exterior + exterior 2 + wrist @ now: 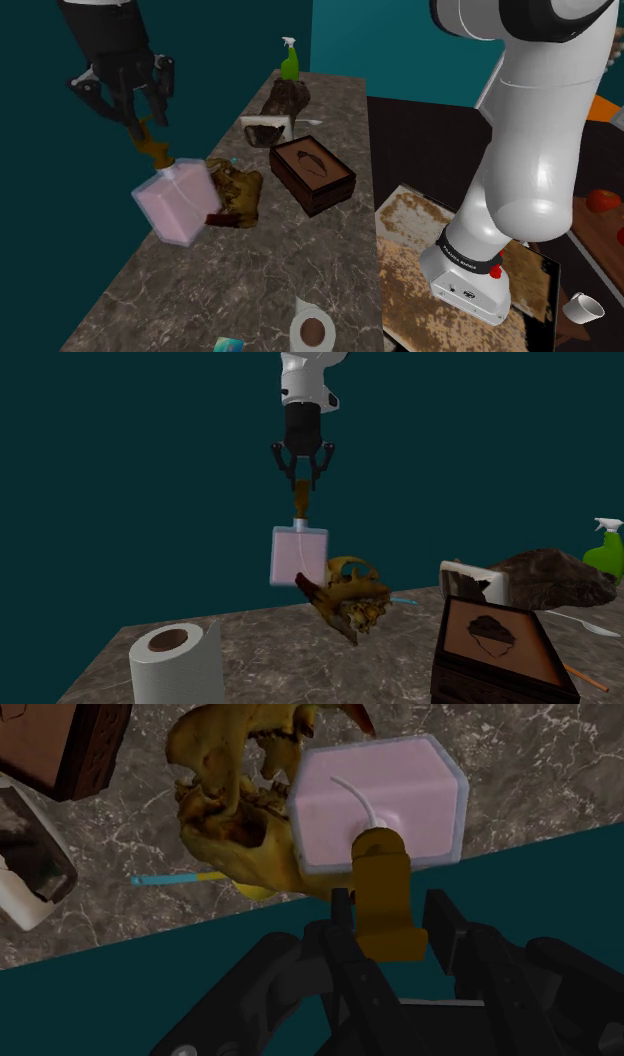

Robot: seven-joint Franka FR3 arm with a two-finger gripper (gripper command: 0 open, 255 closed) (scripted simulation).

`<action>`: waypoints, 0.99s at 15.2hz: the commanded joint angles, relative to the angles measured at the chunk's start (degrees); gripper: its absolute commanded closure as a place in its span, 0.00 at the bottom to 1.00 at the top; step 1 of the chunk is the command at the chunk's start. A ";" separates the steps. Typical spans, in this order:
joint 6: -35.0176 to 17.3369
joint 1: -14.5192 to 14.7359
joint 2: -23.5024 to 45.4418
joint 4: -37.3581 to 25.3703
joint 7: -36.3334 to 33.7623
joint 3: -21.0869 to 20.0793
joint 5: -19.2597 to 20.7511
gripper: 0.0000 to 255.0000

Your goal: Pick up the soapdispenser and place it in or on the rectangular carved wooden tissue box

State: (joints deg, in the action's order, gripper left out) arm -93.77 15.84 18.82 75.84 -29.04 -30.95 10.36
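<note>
Pink liquid fills the clear soap dispenser [178,203], which hangs in the air above the marble counter [250,280], near its long edge against the teal wall. My pincer [135,112] is clamped on its brown pump. A yellowish skull [238,190] lies just beside it. The dark wooden tissue box [312,175] stands beyond the skull, toward the opposite edge.

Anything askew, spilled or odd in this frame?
The dispenser hangs in the air from the end effector, clasped only by its brown pump. It leans in the shoulder view but looks near upright in the second exterior view. Nothing is spilled. The tissue box sits flat on the counter.
</note>
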 commanded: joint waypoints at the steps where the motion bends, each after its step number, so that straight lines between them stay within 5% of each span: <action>1: 1.83 0.42 0.56 -2.37 -0.03 -0.02 0.28 1.00; 6: 6.06 1.54 1.99 -7.94 -0.09 -0.03 1.02 1.00; 15: 4.55 -10.04 -15.29 8.43 12.25 3.06 -8.27 1.00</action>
State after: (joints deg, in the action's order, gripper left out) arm -89.67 6.63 4.89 83.57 -18.11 -28.35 2.85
